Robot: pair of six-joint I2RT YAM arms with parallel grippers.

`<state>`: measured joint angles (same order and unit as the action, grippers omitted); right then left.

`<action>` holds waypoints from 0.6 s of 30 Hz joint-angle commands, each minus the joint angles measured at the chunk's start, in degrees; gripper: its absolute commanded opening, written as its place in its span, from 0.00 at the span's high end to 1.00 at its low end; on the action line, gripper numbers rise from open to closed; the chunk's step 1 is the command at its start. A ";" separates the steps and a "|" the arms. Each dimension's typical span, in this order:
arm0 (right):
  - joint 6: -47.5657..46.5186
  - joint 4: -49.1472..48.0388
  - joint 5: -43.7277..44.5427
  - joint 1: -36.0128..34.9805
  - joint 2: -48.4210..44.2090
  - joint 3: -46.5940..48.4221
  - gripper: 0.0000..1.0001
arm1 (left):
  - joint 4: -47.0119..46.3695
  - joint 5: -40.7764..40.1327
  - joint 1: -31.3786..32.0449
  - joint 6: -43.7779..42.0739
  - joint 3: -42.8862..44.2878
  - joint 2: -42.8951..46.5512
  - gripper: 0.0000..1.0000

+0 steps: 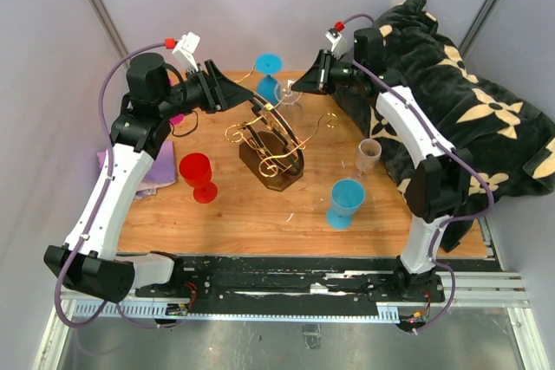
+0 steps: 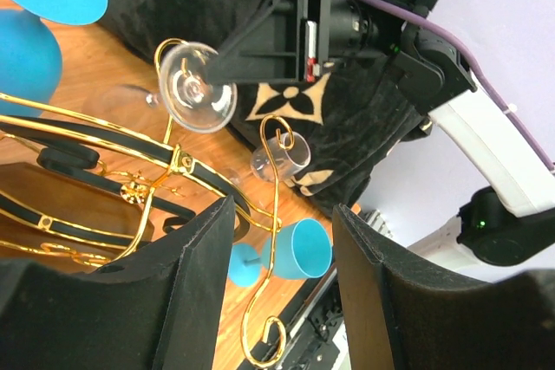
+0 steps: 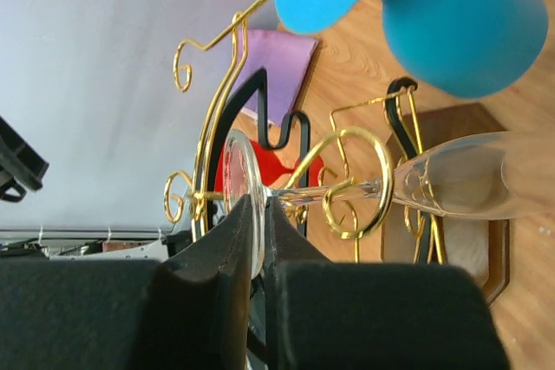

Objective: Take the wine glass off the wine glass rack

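Note:
The wine glass rack (image 1: pixel 270 152), gold wire arms on a dark wooden base, stands mid-table. A clear wine glass (image 1: pixel 288 94) hangs from it, its stem through a gold curl (image 3: pixel 355 184) and its bowl (image 3: pixel 473 175) beyond. My right gripper (image 3: pixel 262 230) is shut on the edge of the glass's round foot (image 2: pixel 198 87). My left gripper (image 2: pixel 282 253) is open just left of the rack's top. One gold scroll arm (image 2: pixel 264 301) runs beyond its fingertips (image 2: pixel 195 288) without touching them.
A blue glass (image 1: pixel 268 67) hangs at the rack's far side. On the table stand another blue glass (image 1: pixel 347 201), a red glass (image 1: pixel 198 175) and a small clear cup (image 1: pixel 368 155). A black patterned blanket (image 1: pixel 460 101) fills the right; a purple cloth (image 1: pixel 156 166) lies at the left.

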<state>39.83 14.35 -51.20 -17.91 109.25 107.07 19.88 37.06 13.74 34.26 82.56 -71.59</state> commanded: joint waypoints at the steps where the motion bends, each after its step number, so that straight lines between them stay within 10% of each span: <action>1: -2.01 -1.75 -1.47 -0.73 -8.64 -6.01 0.99 | -0.17 0.33 0.23 -0.75 -0.45 1.30 0.46; 18: -15.80 11.66 4.89 6.76 -23.61 -9.31 0.99 | 1.03 -0.12 0.24 -0.99 0.47 0.58 0.41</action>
<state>30.28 23.18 -48.07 -11.90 90.00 95.11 20.69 37.06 13.74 34.24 82.52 -71.61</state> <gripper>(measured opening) 0.075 0.588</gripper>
